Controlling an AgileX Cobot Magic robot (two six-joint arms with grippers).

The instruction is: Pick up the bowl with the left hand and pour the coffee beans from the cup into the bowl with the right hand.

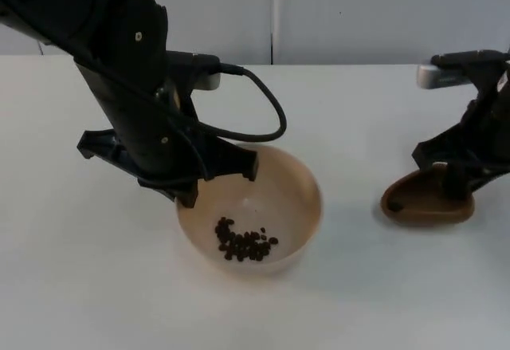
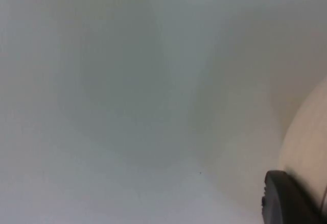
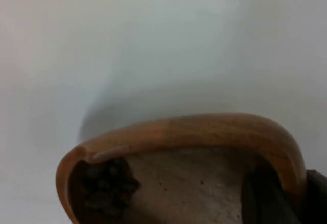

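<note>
A beige bowl point(image 1: 275, 198) sits in the middle of the table with a small heap of coffee beans point(image 1: 243, 242) in its near side. My left gripper point(image 1: 190, 194) is at the bowl's left rim and shut on it. The left wrist view has the bowl's outer wall point(image 2: 306, 142) beside one black fingertip point(image 2: 283, 201). At the right, a brown wooden cup point(image 1: 422, 202) leans with its mouth to the left, and my right gripper point(image 1: 450, 176) is shut on its rim. Inside the cup point(image 3: 204, 129) a dark clump of beans point(image 3: 104, 188) lies by the wall.
The white table point(image 1: 358, 127) runs back to the grey partition wall point(image 1: 358, 15). A black cable point(image 1: 267, 107) loops from the left arm over the table behind the bowl.
</note>
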